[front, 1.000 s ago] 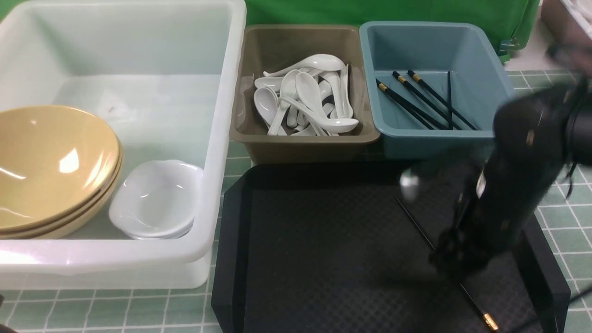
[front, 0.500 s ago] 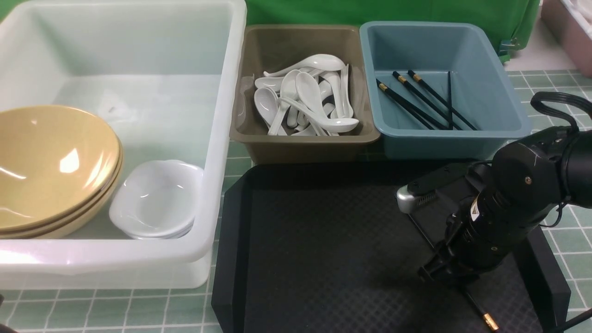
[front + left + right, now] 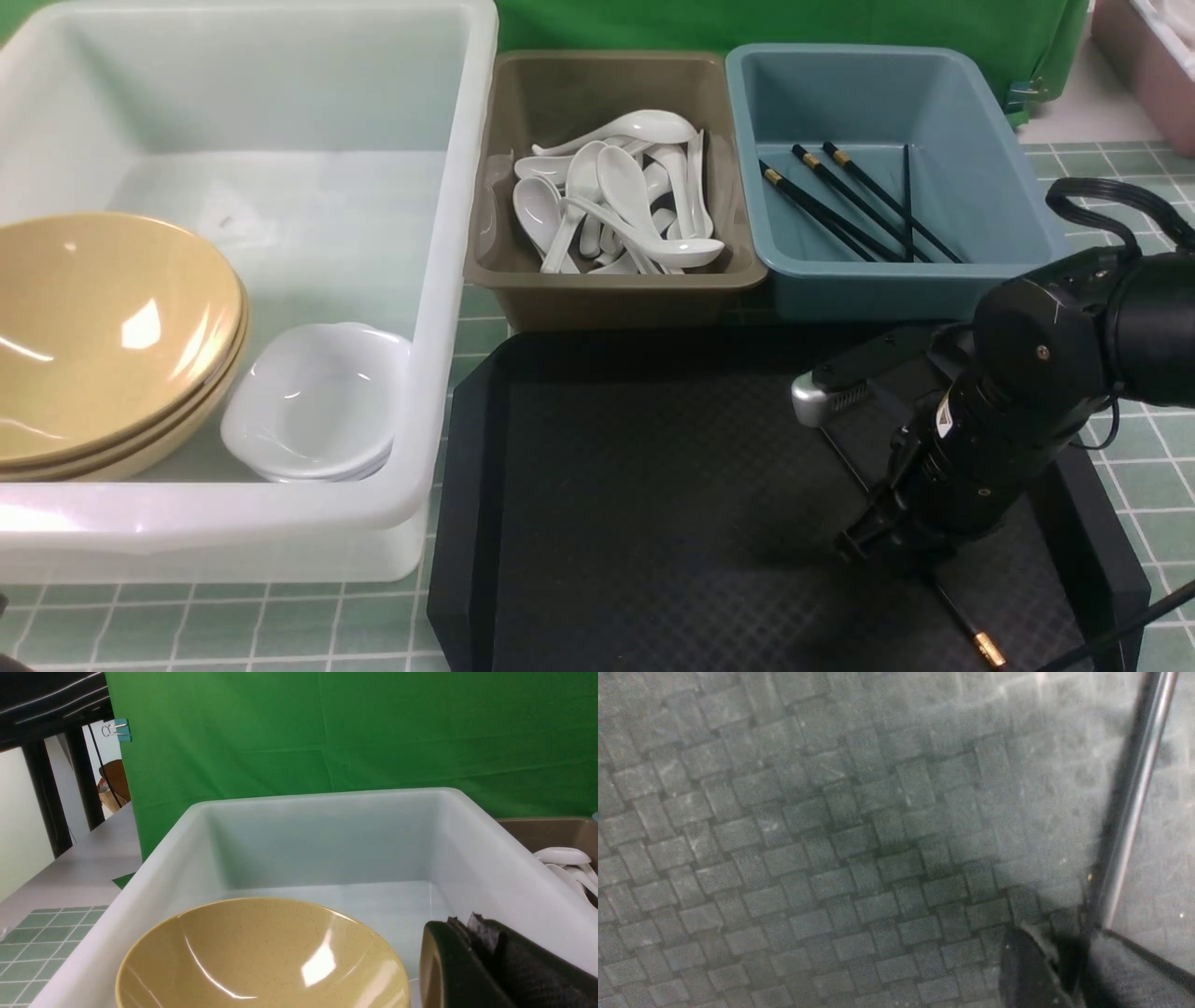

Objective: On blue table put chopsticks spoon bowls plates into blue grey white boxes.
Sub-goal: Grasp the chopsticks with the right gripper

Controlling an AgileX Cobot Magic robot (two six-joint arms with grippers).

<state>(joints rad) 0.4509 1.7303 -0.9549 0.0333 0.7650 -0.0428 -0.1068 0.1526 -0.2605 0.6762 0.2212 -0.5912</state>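
Observation:
One black chopstick with a gold band (image 3: 966, 621) lies on the black tray (image 3: 653, 495). My right gripper (image 3: 878, 551) is pressed down on the tray, part open around that chopstick (image 3: 1129, 798), whose shaft runs in between the fingertips (image 3: 1069, 952). Several more chopsticks (image 3: 850, 201) lie in the blue box (image 3: 887, 280). The grey box (image 3: 607, 280) holds several white spoons (image 3: 616, 196). In the white box (image 3: 457, 280) are stacked tan bowls (image 3: 103, 327) and white plates (image 3: 313, 401). Shut and empty, my left gripper (image 3: 460, 924) hovers beside the top bowl (image 3: 261, 956).
The three boxes stand side by side at the back of the blue table (image 3: 1148, 457), with the black tray directly in front of the grey and blue ones. A green cloth (image 3: 794, 23) hangs behind. A pinkish container (image 3: 1148, 65) sits at the far right.
My right arm has swung down onto the tray and settled over the chopstick, and its fingers have closed partway around the shaft. The left gripper has not moved.

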